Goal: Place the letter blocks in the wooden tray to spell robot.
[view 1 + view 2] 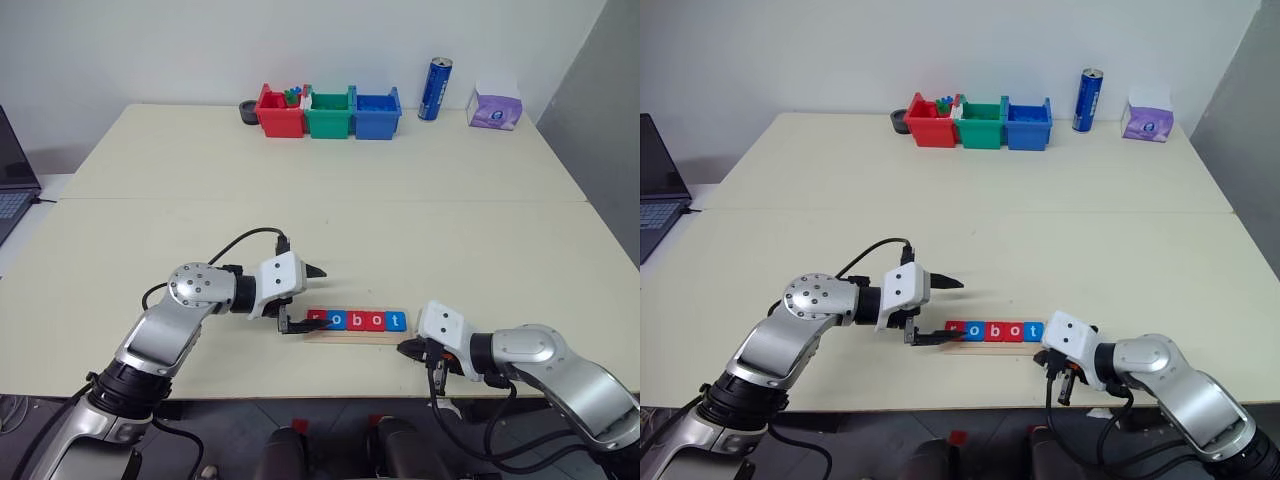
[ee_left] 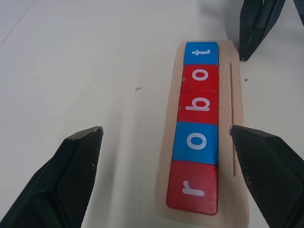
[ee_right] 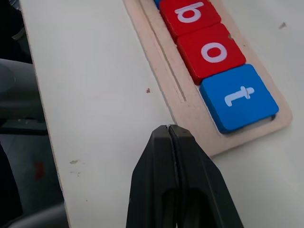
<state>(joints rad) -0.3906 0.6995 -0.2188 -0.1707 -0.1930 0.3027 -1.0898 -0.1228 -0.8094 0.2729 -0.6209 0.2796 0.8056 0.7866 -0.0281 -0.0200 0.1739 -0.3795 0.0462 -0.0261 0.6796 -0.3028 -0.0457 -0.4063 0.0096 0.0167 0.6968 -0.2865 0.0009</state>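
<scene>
The five letter blocks (image 1: 357,321) lie in a row in the wooden tray (image 1: 350,338) near the table's front edge. They read red r (image 2: 192,187), blue o (image 2: 197,141), red b (image 2: 198,105), red o (image 2: 200,77), blue t (image 2: 202,52). My left gripper (image 1: 310,300) is open at the r end, one finger on each side of the tray (image 2: 237,95), and holds nothing. My right gripper (image 3: 169,127) is shut and empty. It rests just off the t end (image 3: 237,97), on the side toward the table's front edge.
Red (image 1: 279,112), green (image 1: 330,112) and blue (image 1: 377,112) bins stand at the table's far edge, with a blue can (image 1: 435,88) and a tissue box (image 1: 495,108) to their right. A laptop (image 1: 12,170) sits at far left. The table's front edge runs close in front of the tray.
</scene>
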